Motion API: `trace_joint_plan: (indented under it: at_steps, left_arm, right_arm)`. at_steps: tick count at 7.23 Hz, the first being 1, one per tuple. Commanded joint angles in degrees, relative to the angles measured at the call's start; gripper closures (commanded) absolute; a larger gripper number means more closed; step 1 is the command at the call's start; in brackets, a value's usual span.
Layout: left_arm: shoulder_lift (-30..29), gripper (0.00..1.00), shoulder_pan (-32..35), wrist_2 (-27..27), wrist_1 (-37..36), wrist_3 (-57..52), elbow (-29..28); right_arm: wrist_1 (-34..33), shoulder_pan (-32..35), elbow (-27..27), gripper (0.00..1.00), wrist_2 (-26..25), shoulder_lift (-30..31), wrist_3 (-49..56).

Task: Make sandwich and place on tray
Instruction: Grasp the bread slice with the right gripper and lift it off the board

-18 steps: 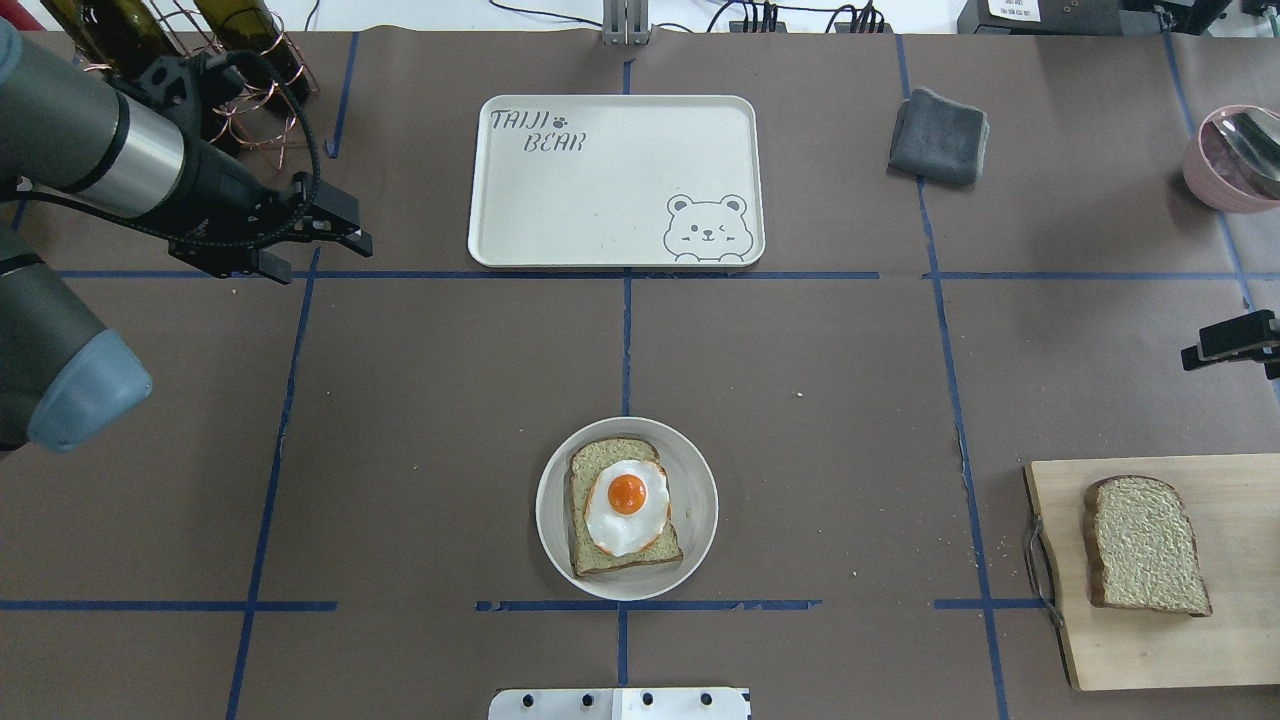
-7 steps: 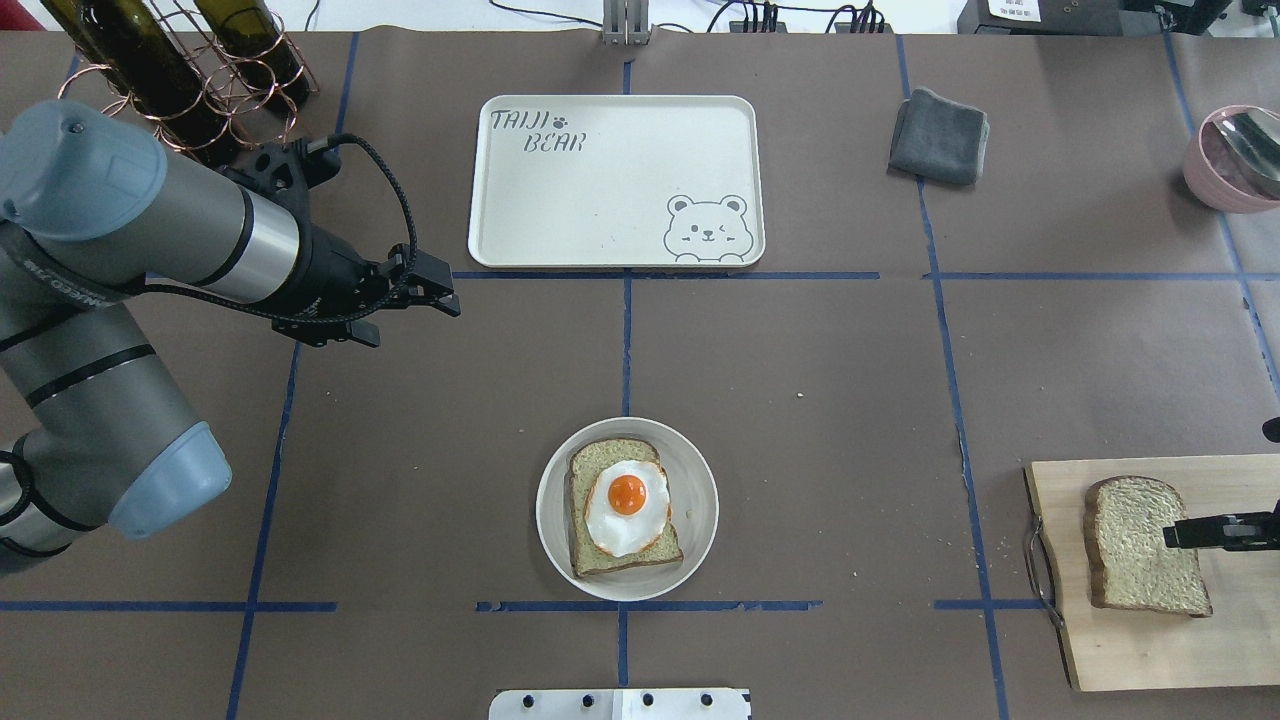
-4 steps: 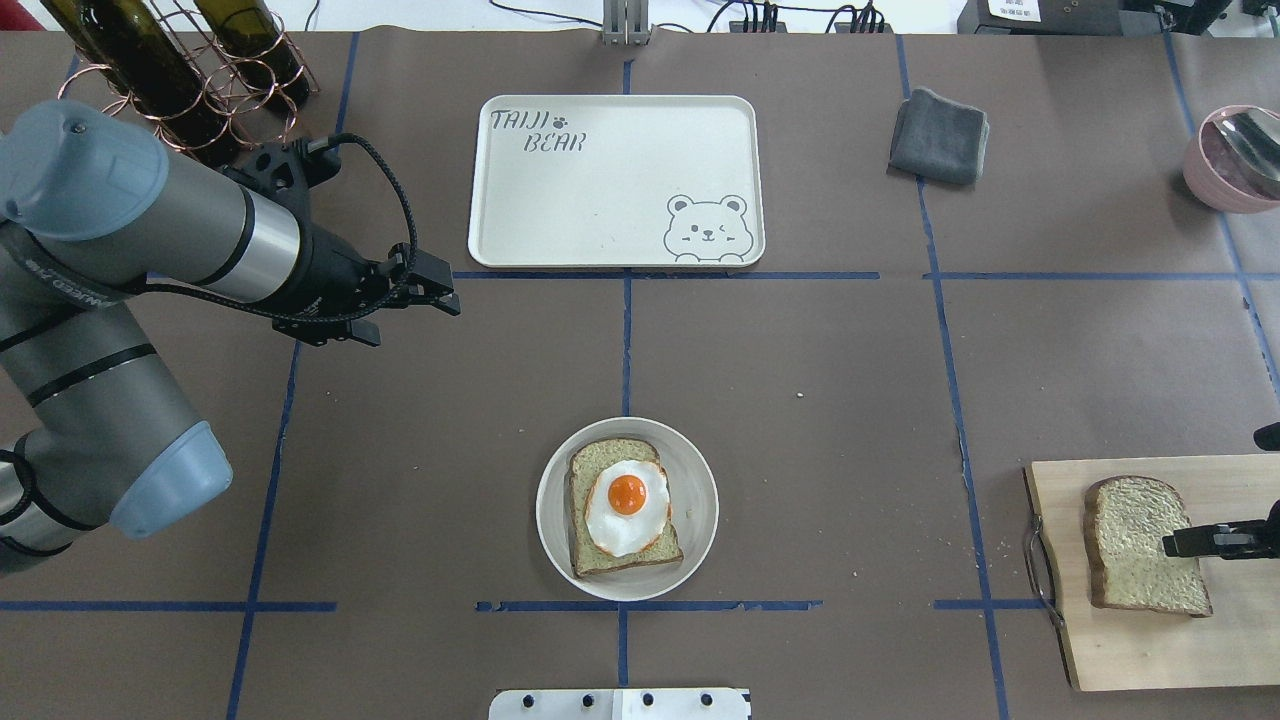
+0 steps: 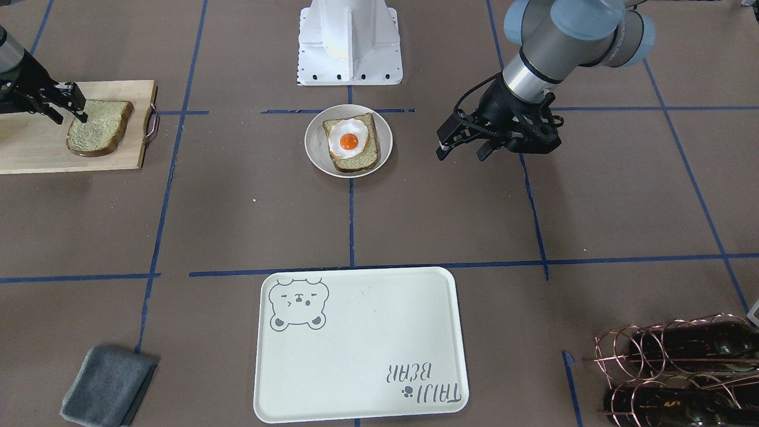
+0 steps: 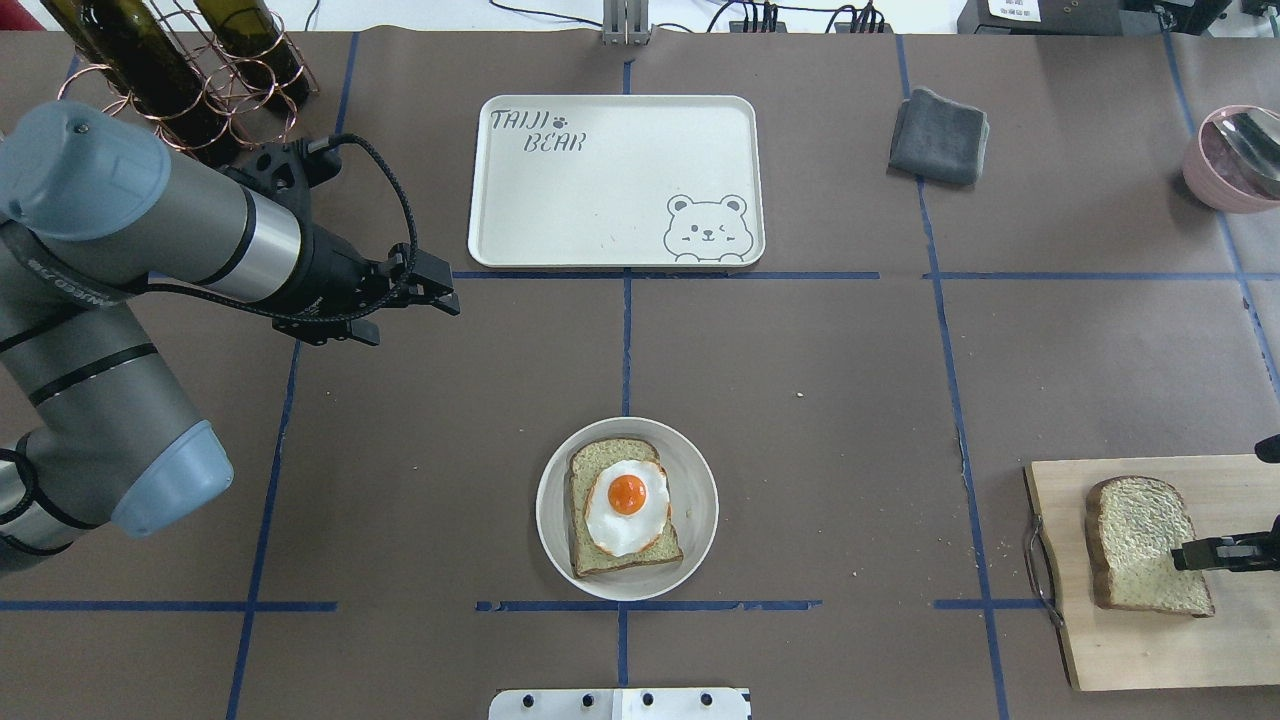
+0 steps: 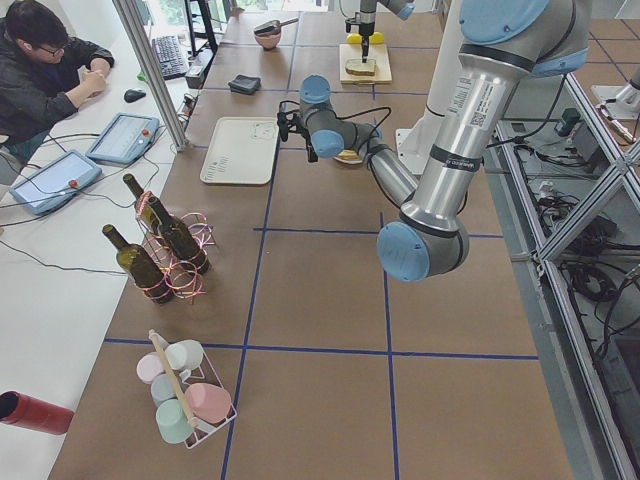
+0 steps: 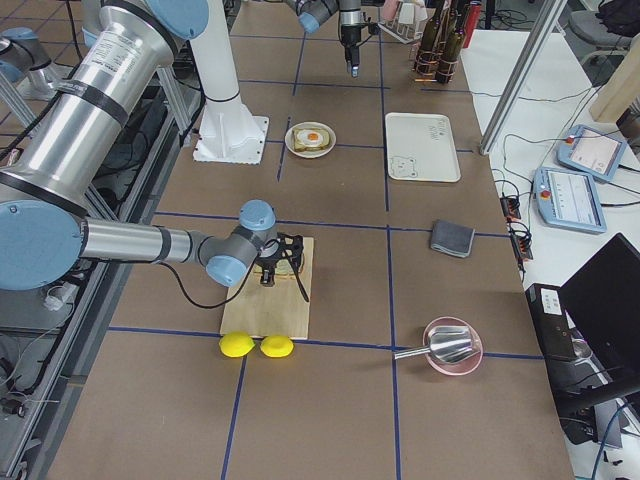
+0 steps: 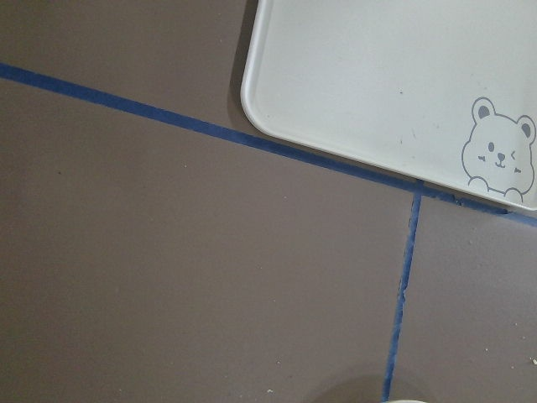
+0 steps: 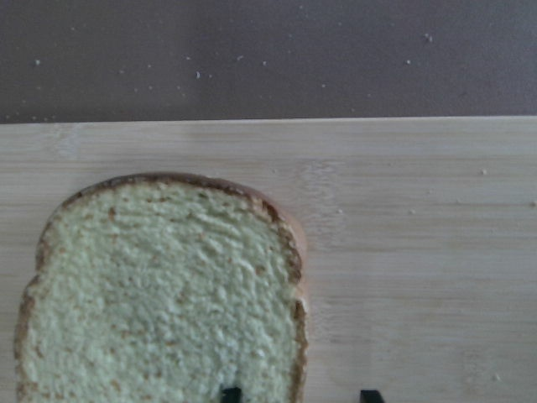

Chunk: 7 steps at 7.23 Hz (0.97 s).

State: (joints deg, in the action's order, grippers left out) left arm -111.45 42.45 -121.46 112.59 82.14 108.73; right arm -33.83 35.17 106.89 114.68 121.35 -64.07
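A bread slice with a fried egg (image 5: 627,506) on it lies on the small round plate (image 5: 700,500) at the near centre; it also shows in the front view (image 4: 350,142). The second bread slice (image 5: 1135,545) lies on the wooden cutting board (image 5: 1150,650). My right gripper (image 5: 1195,553) is open low over that slice's right edge. In the right wrist view one fingertip (image 9: 228,393) is over the bread (image 9: 159,294) and the other is over the board. My left gripper (image 5: 440,295) is open and empty, left of the empty tray (image 5: 615,180).
A grey folded cloth (image 5: 938,135) lies right of the tray. A pink bowl with a metal scoop (image 5: 1235,155) sits far right. A wire rack of wine bottles (image 5: 180,70) stands behind my left arm. Two lemons (image 7: 256,346) lie beside the board.
My right gripper came in from the right edge over the bread slice on the board and moved toward the table's near side. My left arm swung toward the tray's near-left corner, then held still.
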Motion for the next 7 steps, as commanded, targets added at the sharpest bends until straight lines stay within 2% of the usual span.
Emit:
trace_joint_plan:
  at_steps: [1, 5, 7]
  left_arm:
    - [0.0, 0.0, 0.0, 0.0, 0.0, 0.0, 0.1]
    - [0.1, 0.0, 0.0, 0.1, 0.0, -0.1, -0.1]
    - [0.1, 0.0, 0.0, 0.0, 0.0, -0.2, -0.1]
  right_arm:
    - [0.0, -0.3, -0.1, 1.0, 0.1, -0.1, 0.2]
    - [0.3, -0.4, 0.5, 1.0, 0.1, -0.6, 0.3]
    - [6.5, 0.3, 1.2, 1.0, 0.2, -0.1, 0.3]
